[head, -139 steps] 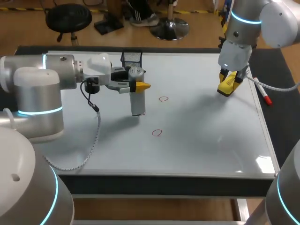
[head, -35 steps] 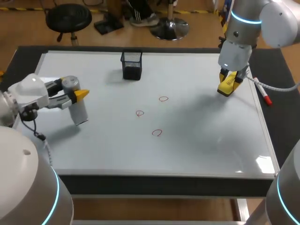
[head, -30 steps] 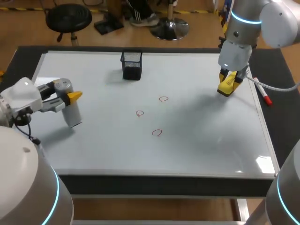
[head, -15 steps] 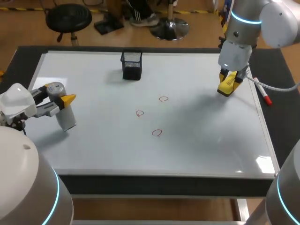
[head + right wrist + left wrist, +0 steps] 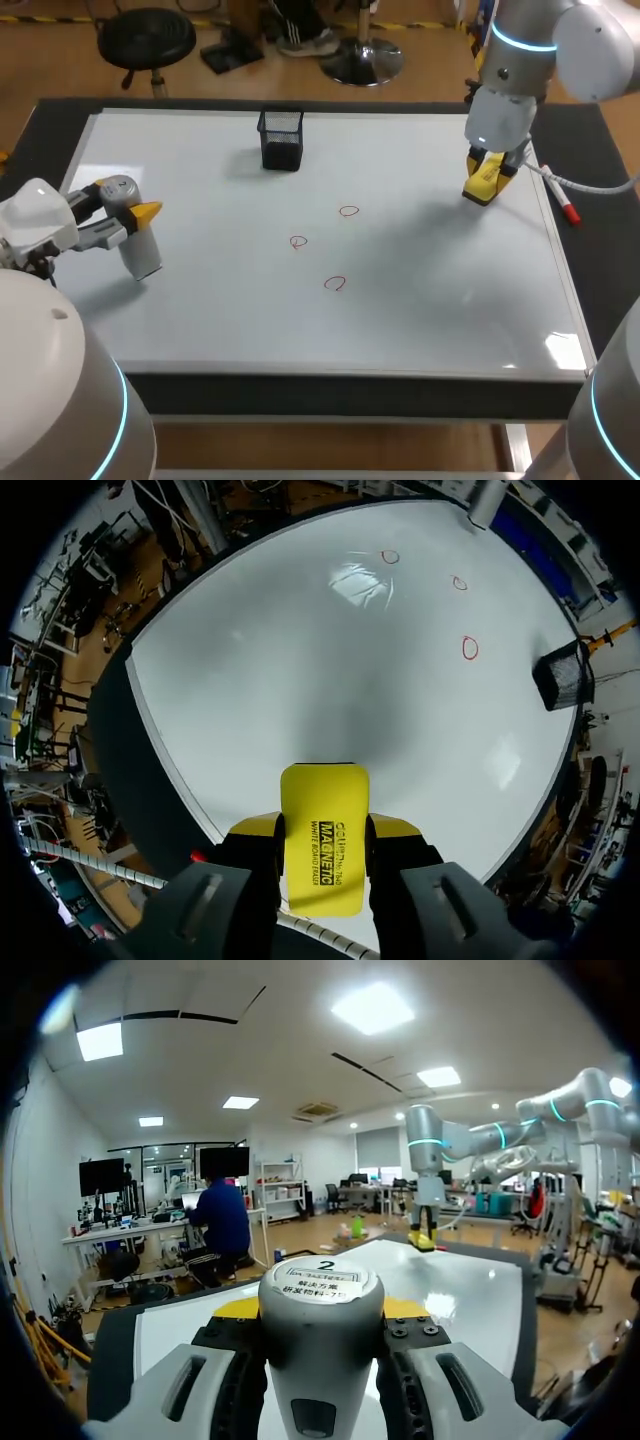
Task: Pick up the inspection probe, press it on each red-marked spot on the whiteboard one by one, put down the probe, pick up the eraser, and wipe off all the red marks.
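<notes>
The inspection probe (image 5: 141,250), a grey cylinder, stands nearly upright over the whiteboard's (image 5: 450,300) left part, with my left gripper (image 5: 133,214) shut on its top. In the left wrist view the probe (image 5: 320,1325) fills the gap between the fingers. Three red marks (image 5: 348,211) (image 5: 298,241) (image 5: 335,284) sit mid-board, well to the right of the probe. My right gripper (image 5: 487,176) is shut on the yellow eraser (image 5: 484,183) just above the board's far right side. In the right wrist view the eraser (image 5: 322,852) is held over the board edge, with the marks (image 5: 469,648) far ahead.
A black mesh basket (image 5: 281,139) stands at the back of the board, left of centre. A red marker (image 5: 567,211) lies on the dark table just off the board's right edge, close to the right gripper.
The left arm carried the probe far to the left and towards the front, then stopped. The right arm with the eraser has not moved.
</notes>
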You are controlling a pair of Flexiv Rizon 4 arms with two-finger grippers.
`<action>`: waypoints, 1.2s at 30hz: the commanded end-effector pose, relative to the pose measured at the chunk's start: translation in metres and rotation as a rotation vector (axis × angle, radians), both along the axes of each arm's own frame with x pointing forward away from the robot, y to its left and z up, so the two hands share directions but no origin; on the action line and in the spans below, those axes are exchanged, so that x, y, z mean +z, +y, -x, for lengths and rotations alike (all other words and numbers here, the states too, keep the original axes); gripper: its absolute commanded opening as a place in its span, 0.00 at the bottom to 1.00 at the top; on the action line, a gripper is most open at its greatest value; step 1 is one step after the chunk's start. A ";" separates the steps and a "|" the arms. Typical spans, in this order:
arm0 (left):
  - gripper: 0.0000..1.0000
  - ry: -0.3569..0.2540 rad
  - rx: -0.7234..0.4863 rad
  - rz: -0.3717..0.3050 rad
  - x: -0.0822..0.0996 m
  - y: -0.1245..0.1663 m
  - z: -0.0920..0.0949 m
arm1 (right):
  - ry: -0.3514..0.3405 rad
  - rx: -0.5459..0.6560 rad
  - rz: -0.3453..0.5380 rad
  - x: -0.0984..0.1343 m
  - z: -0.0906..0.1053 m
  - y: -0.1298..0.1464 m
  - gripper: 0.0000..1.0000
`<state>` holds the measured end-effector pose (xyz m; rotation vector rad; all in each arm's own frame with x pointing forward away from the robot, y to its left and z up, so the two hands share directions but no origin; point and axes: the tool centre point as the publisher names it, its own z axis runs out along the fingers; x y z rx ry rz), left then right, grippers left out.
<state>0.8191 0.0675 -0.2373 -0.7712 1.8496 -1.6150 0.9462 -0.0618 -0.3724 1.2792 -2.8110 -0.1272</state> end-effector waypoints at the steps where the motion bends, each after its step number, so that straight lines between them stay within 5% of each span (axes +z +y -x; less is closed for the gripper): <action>1: 0.00 -0.001 0.005 -0.002 0.001 -0.001 0.000 | -0.015 0.054 0.056 0.005 0.008 0.024 0.00; 24: 0.00 -0.001 0.005 -0.002 0.001 -0.001 0.000 | -0.098 0.621 0.120 -0.002 0.081 0.225 0.00; 36: 0.00 -0.001 0.005 -0.002 0.001 -0.001 0.000 | -0.112 0.760 0.055 -0.006 0.091 0.292 0.00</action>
